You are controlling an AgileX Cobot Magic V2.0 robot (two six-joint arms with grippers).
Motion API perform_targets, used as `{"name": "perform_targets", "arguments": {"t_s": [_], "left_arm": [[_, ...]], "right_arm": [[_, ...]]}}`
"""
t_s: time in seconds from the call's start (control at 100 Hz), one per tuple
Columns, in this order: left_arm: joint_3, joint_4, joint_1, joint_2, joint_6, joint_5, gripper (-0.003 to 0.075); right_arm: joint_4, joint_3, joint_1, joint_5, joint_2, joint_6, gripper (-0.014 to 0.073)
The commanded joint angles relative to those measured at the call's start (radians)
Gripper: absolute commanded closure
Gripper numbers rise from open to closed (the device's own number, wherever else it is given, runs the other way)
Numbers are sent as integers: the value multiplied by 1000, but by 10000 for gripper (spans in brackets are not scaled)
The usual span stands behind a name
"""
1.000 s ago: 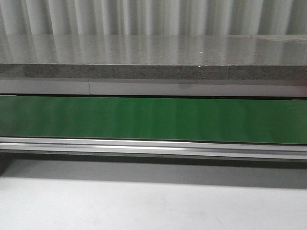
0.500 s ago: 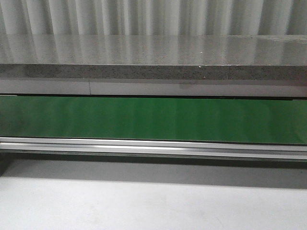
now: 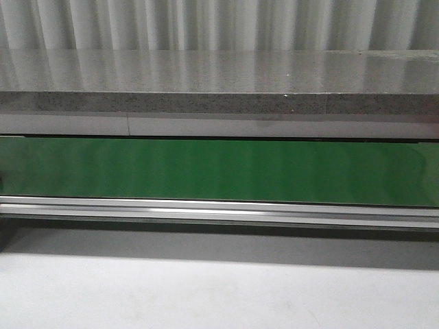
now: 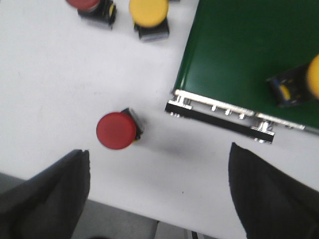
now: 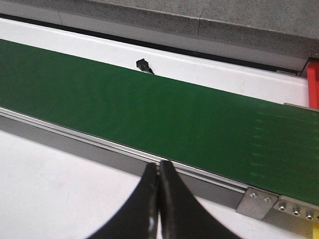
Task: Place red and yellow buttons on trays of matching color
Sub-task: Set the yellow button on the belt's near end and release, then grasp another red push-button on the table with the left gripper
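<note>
In the left wrist view a red button stands on the white table, just beyond and to one side of my open left gripper, which holds nothing. Farther off are a second red button and a yellow button. Another yellow button lies on the green belt. My right gripper is shut and empty over the white table, by the belt's metal rail. The trays show only at the right edge of the right wrist view, and neither gripper shows in the front view.
The green conveyor belt runs across the front view, with a metal rail before it and a grey stone ledge behind. A small black plug lies beyond the belt. A red strip shows at the frame edge.
</note>
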Motion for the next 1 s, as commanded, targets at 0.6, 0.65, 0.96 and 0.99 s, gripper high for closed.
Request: {"name": "perform_targets", "arguments": {"t_s": [0.6,0.65,0.96,0.99], "left_arm": [[50,-87,172,311,5,-182,176],[50,-74,172,333,5,-190,176],[50,-70,172,367,5,-266,307],[50,-70,172,367,5,-261,349]], "right_arm": [[3,-23,1,-67,8,-9,660],[3,-23,1,-67,8,-9,660],[3,-23,1,-67,8,-9,660],[3,-23,1,-67,8,-9,660]]}}
